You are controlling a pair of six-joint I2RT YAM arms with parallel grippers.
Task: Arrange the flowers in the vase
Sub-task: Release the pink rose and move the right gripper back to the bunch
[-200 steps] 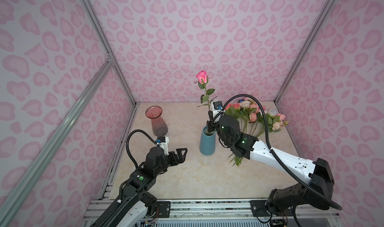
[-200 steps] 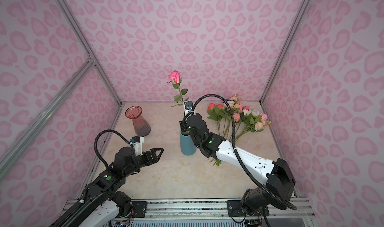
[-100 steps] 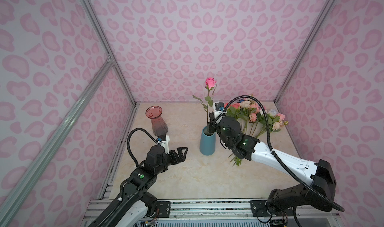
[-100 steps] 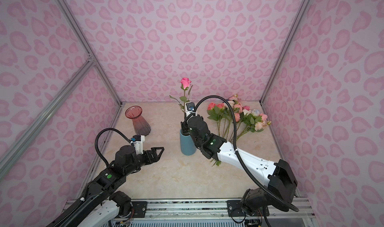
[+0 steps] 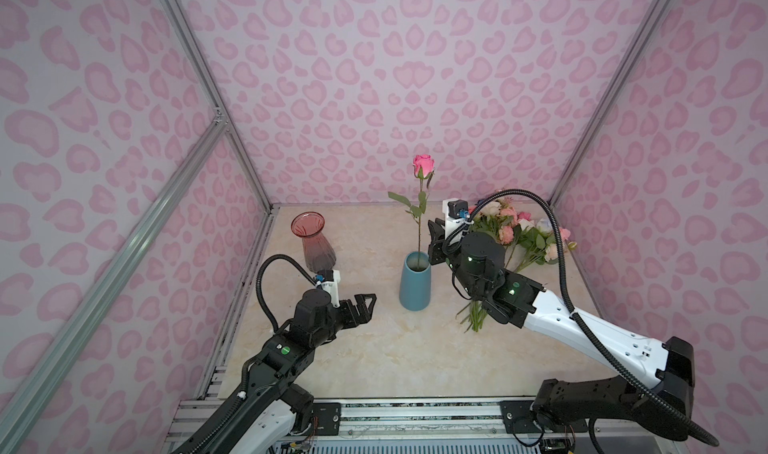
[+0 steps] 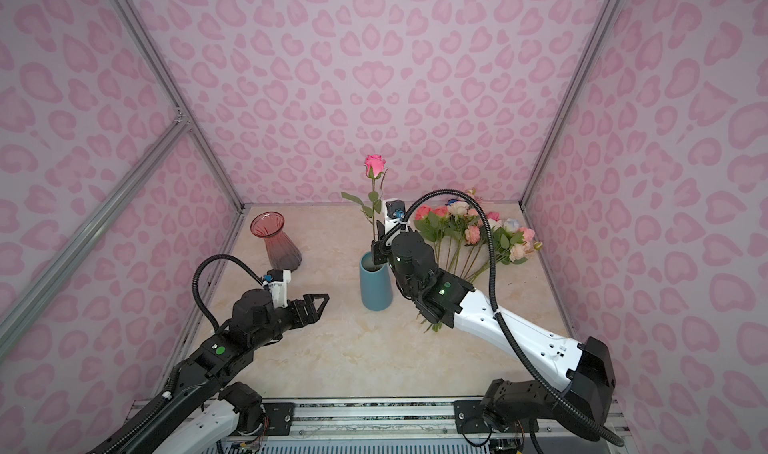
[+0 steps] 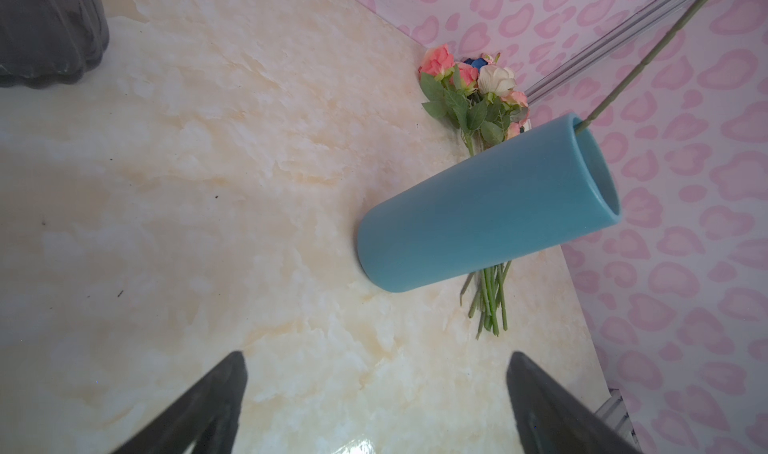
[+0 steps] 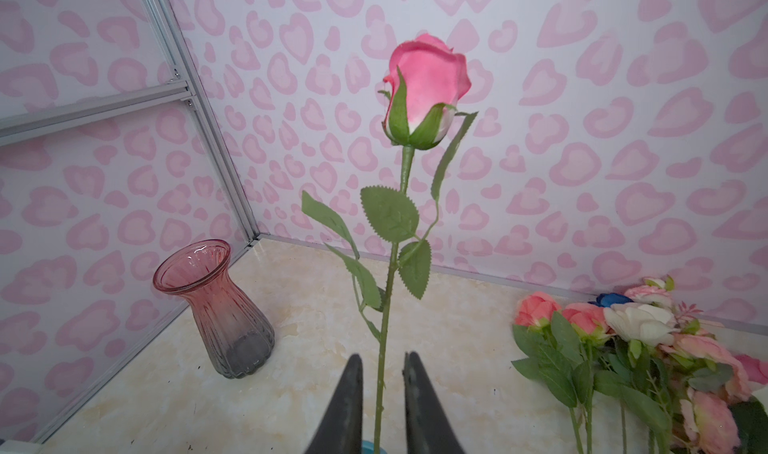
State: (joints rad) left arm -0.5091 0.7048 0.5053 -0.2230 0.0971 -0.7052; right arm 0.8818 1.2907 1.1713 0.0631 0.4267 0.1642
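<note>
**Rose in, bunch next**

Left gripper (image 5: 365, 303) hovers empty, fingers spread wide, left of the blue vase (image 5: 414, 283). The pink rose (image 5: 423, 165) stands in it, stem upright just beyond the parted fingers of the right gripper (image 8: 382, 360), untouched. Farther right the other flowers (image 5: 519, 231) lie flat, stems pointing back toward the right arm (image 5: 582, 331), the nearer one.

Pink heart-print walls (image 5: 374, 78) (marbled beige floor (image 5: 374, 348)).

We are seeing the blue vase (image 7: 478, 211) wearing a smooth, matt coat, while the ribbed vase (image 8: 216, 310) is shining as clear, glossy glass. The tabletop (image 7: 187, 182) is gleaming like polished marble. We are finding the rose (image 8: 428, 86) showing cloth-like petals and a plastic-looking stem, and the wall rail (image 8: 83, 113) is glinting as brushed metal.
</note>
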